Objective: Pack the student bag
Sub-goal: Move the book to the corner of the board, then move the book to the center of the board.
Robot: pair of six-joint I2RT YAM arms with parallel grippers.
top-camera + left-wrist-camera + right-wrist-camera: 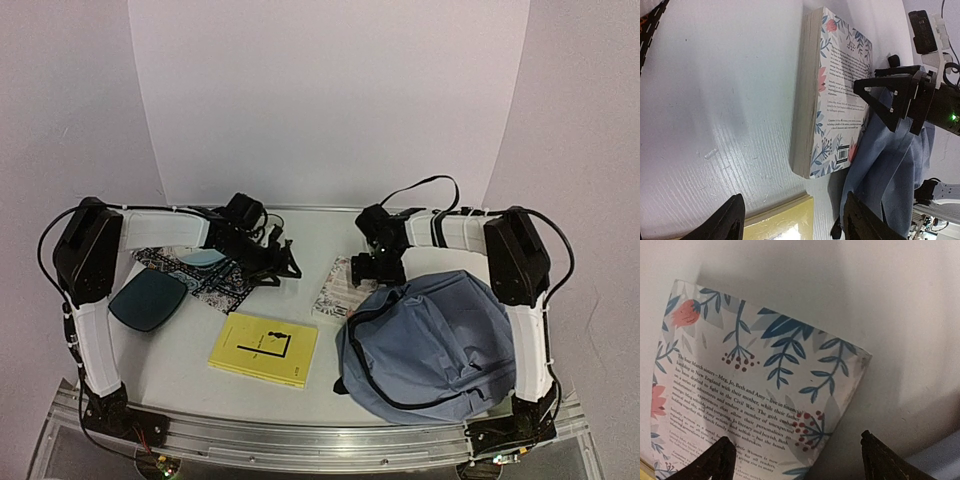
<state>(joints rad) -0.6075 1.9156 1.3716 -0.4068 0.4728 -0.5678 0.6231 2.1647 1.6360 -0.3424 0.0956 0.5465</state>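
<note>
Just above floral book (765, 390): right gripper (794, 440), widely spread.

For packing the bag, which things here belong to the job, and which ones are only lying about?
Job, likely: backpack; flowered book; yellow book; right gripper, open over the flowered book.
Likely lying about: dark teal tray; patterned flat item.

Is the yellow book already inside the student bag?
No, the yellow book lies flat on the table beside the student bag.
</note>
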